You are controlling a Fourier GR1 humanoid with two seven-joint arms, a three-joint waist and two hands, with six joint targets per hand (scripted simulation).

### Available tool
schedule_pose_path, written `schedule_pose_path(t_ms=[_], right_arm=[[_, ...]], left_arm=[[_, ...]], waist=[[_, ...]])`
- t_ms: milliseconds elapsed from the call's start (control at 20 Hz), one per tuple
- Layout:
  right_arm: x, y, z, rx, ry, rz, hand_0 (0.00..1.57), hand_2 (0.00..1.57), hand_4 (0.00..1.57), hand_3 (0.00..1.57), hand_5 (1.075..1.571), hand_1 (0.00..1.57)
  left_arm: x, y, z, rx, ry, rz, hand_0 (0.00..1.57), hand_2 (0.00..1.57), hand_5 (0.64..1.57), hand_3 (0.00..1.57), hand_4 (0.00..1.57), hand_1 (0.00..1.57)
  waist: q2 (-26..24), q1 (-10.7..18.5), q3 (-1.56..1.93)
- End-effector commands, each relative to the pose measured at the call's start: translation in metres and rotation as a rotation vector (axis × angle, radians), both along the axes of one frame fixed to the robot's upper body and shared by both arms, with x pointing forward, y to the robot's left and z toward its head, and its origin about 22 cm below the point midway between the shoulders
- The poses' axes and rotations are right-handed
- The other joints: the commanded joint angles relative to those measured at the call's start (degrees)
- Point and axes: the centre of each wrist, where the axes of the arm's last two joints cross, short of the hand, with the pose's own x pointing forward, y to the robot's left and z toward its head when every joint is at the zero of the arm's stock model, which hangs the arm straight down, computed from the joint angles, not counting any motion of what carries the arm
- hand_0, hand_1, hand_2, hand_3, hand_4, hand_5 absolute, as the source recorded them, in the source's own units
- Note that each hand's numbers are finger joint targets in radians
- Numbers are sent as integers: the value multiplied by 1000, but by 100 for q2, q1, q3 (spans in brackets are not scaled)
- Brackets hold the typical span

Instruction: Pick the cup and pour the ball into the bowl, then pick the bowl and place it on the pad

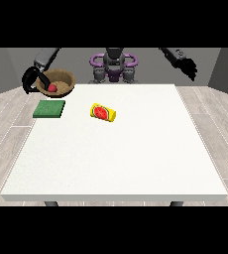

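1. The hand at the view's left [30, 79] is held above the table's far left corner, its dark fingers curled round the rim of the brown bowl [60, 80], which is carried tilted toward the camera and clear of the surface.
2. A red ball [52, 88] is seen lying inside the bowl, low against its near wall.
3. The arm behind this hand is seen coming down from the upper left, with a grey forearm section above the wrist.
4. The green pad [49, 108] lies flat on the table just near of the bowl, close to the left edge and not touched by it.
5. The yellow cup [103, 112] lies on its side right of the pad, well apart from it, its red inside turned toward the camera.
6. The hand at the view's right [189, 66] is held raised beyond the table's far right corner, over no object; its fingers hang relaxed and downward, and nothing is held in it.
7. The robot's torso [114, 64], grey with purple rings at the shoulders, is seen behind the far edge at the middle.
8. The table [126, 163] is white, large and square-edged, with two dark legs showing beneath its near edge.
9. The floor [220, 144] is covered in pale grey wood planks, and grey walls close the room behind the robot.
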Motion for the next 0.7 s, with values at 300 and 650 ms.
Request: schedule_pose_path(t_ms=[300,650], right_arm=[[-4,-21,13,18,-181,-55,1571,1571,793,0,1566,1571],[-16,-58,26,7,-205,-221,1571,1571,0,709,1560,1571]], left_arm=[[-29,136,72,-33,-191,71,0,0,1569,0,1248,0],[-29,138,81,-26,-226,70,0,0,1558,0,1189,0]], waist=[[853,201,-3],[1033,267,5]])
